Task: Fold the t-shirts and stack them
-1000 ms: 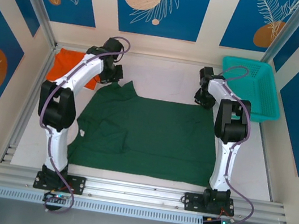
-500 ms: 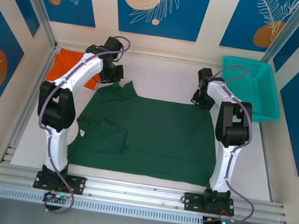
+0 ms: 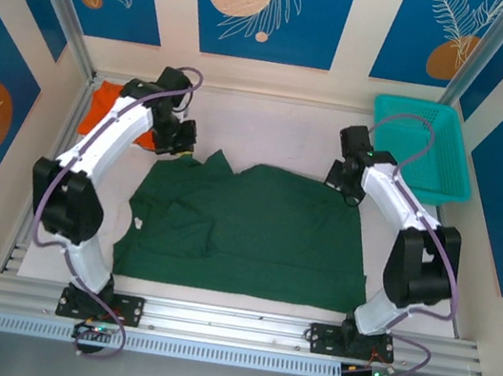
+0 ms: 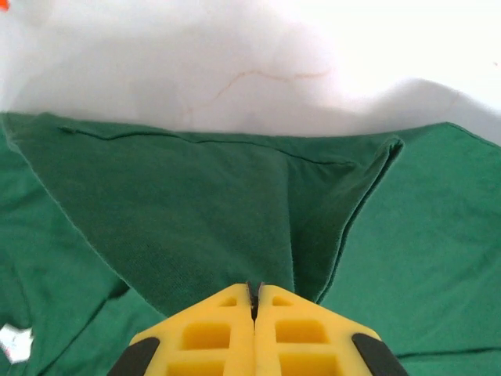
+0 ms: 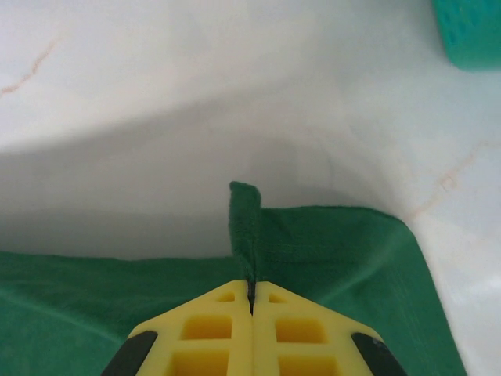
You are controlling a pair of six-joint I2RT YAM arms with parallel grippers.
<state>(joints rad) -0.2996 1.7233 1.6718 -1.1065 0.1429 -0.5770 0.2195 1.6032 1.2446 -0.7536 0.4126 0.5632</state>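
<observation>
The dark green t-shirt (image 3: 254, 232) lies spread across the middle of the table (image 3: 281, 125), neck and white label to the left and hem to the right, its far edge raised in two small peaks, and the bright orange t-shirt (image 3: 101, 105) lies folded in the far left corner.

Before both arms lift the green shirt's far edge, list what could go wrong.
1. The right gripper pinches only a thin ridge of the dark green t-shirt hem, so the cloth could slip out.
2. The left gripper is shut on a bunched fold, so the fold may come out skewed.
3. The left arm passes close by the orange t-shirt and might drag it.
</observation>
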